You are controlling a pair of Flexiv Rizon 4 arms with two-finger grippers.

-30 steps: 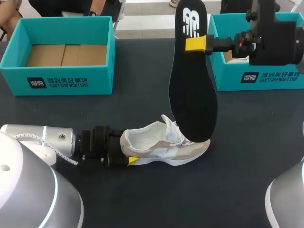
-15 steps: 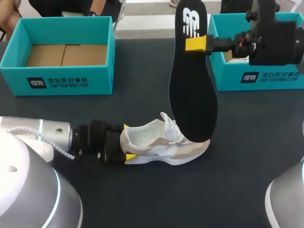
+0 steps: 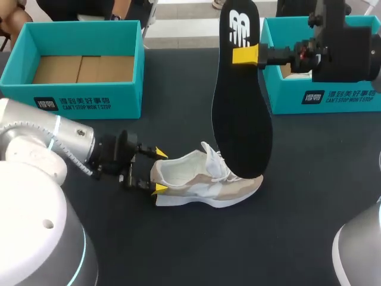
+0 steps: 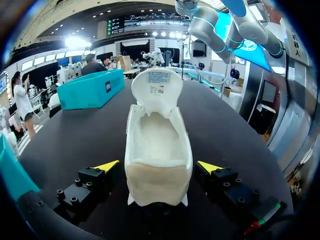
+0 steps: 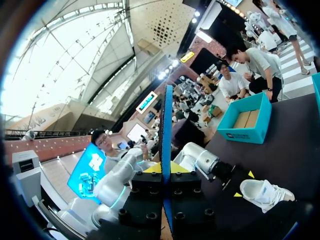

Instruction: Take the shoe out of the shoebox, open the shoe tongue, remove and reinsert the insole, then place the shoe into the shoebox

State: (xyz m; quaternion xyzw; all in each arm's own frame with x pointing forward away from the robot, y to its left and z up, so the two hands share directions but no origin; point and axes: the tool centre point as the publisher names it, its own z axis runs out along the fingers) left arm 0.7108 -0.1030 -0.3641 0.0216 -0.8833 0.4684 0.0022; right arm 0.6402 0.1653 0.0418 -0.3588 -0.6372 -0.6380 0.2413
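You would have done best to close your left gripper (image 3: 159,171) on the heel first, so the shoe (image 3: 205,182), lying on its sole at lower centre, could not slide. Then, I judged, you should have steered the insole's (image 3: 241,119) lower end down into the opening, in line with the sole. Your left gripper stood spread wide at lower left, its fingers (image 4: 107,166) flanking the heel, neither touching. Your right gripper (image 3: 245,55), at upper right, pinched the insole near its top, holding it upright, its lower end in front of the shoe's laces.
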